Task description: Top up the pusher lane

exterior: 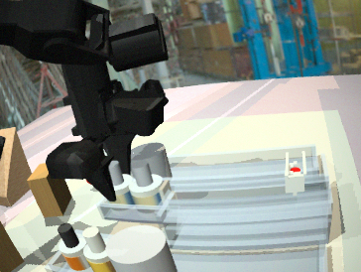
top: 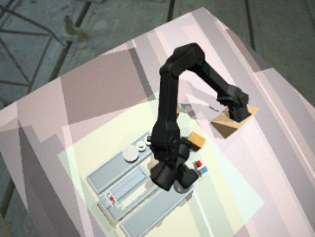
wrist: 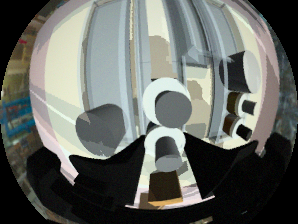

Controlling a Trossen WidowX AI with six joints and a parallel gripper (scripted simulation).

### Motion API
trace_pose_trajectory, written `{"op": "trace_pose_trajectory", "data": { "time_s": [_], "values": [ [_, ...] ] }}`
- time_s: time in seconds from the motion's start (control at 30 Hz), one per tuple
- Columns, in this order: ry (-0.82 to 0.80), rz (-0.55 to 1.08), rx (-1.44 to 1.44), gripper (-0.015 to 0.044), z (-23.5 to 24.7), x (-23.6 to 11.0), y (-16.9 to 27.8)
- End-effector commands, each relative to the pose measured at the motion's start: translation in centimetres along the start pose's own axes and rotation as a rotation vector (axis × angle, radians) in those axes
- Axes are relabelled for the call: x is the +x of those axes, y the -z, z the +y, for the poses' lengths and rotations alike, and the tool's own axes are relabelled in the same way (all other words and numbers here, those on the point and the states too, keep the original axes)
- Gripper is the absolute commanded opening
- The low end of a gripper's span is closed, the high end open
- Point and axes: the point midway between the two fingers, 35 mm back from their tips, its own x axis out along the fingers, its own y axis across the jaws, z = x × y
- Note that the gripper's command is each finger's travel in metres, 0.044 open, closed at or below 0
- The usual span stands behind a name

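My gripper (exterior: 118,183) (wrist: 164,136) is shut on a grey-capped jar (exterior: 115,175) (wrist: 166,144) with a yellow and blue label. It holds the jar upright at the front end of the sprung lane (exterior: 233,190) (top: 130,185), just behind the low clear front stop (exterior: 134,210). A matching grey-capped jar (exterior: 143,175) (wrist: 172,106) stands right behind it in the same lane, touching or nearly touching it. A white block with a red mark (exterior: 295,175) (top: 111,198) sits at the lane's far end. In the top view the arm (top: 168,130) hides the gripper and both jars.
A wide grey cylinder (exterior: 141,250) (wrist: 100,129) and two small jars, one black-capped (exterior: 69,238) and one white-capped (exterior: 94,240), stand in front. Another grey cylinder (exterior: 155,155) stands behind the lane's front. A wooden block (exterior: 47,191) (top: 196,139) lies to the left. Other grey lanes (top: 110,173) flank it.
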Motion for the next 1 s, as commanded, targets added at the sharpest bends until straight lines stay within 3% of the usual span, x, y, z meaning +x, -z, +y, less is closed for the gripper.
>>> {"op": "trace_pose_trajectory", "data": {
  "time_s": [0.0, 0.9, 0.97],
  "values": [
    [0.006, -0.007, 0.009, 0.0000, -0.09, 0.03, -0.10],
    [0.005, -0.007, 0.008, 0.0000, 0.02, 0.01, 0.30],
    [0.005, -0.007, 0.008, 0.0053, 0.02, 0.01, 0.22]
  ]
}}
